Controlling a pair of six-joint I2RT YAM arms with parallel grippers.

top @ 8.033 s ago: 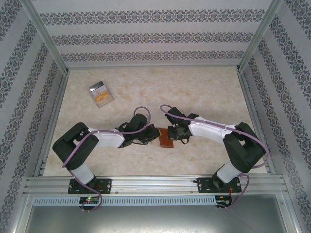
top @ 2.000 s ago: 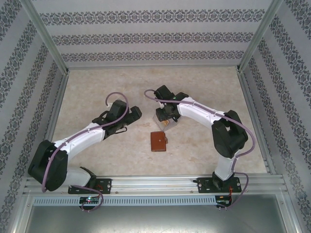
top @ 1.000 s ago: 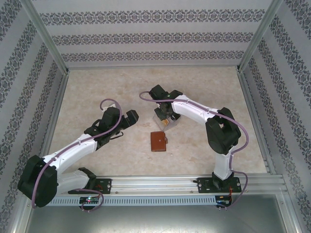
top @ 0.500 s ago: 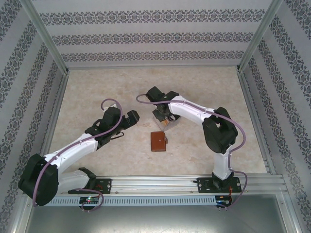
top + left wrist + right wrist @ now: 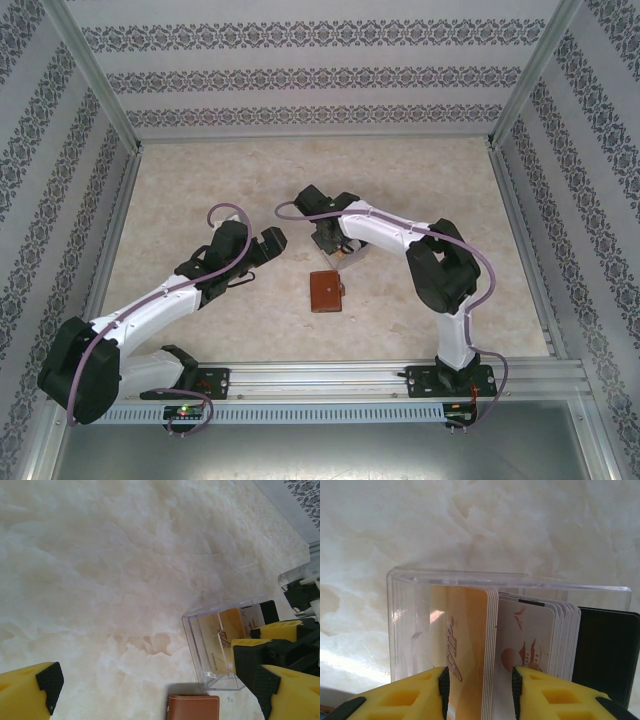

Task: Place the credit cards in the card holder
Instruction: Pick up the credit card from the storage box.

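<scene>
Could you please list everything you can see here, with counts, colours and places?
Table: one, cream marble pattern, under everything.
Clear case: one, transparent, mid-table, just beyond the card holder.
Credit cards: several, tan and white, inside the clear case.
Card holder: one, reddish-brown, closed, lying mid-table.
Left claw: one, yellow and black, open, left of the case.
Right claw: one, yellow and black, open, straddling the cards' edges.

The clear case [image 5: 341, 254] moved from the far left of the table [image 5: 430, 180] to the middle, under the right gripper [image 5: 325, 236]. Both grippers left the wallet [image 5: 326, 291]; the left gripper [image 5: 268, 243] drew back.
</scene>
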